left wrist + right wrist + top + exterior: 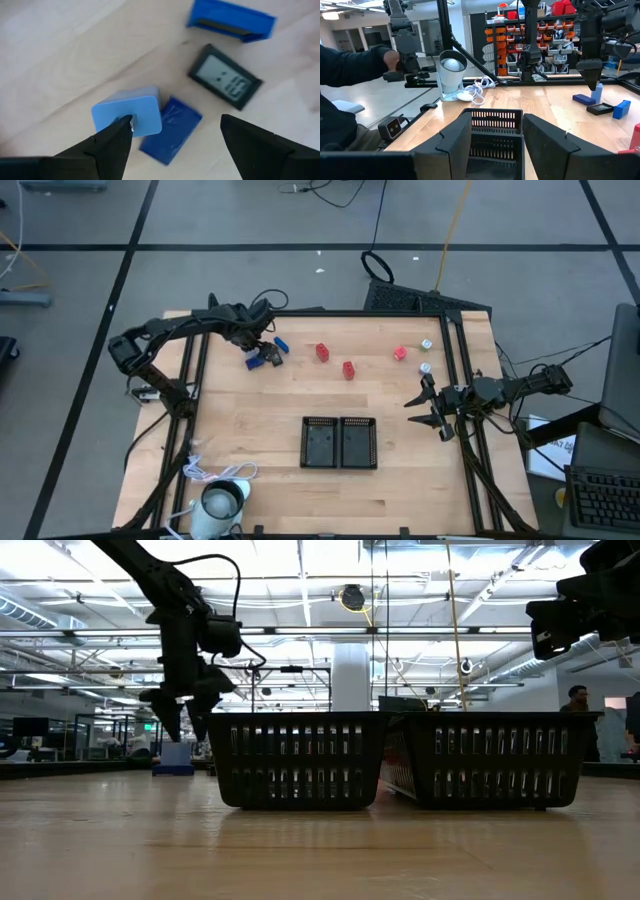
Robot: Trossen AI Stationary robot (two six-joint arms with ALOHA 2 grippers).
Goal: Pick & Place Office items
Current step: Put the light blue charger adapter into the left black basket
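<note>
My left gripper [262,348] hangs open, pointing down, above a cluster at the far left: a light blue block [126,112], a dark blue block [171,129], a small black display [225,76] and a blue block [231,20]. The light blue block stands upright; the others lie on the wood. In the low view its fingertips [185,728] stand clear above the table. Red blocks [322,352] [348,369] [400,353] and two small white cubes [426,344] [425,367] lie farther right. My right gripper [428,406] waits open and level at the right edge.
Two black slotted trays [340,442] stand side by side at the table's middle, toward the near edge. A white cup-like thing [222,502] with a cord sits at the near left corner. A person's dark sleeve [350,65] shows beyond the table.
</note>
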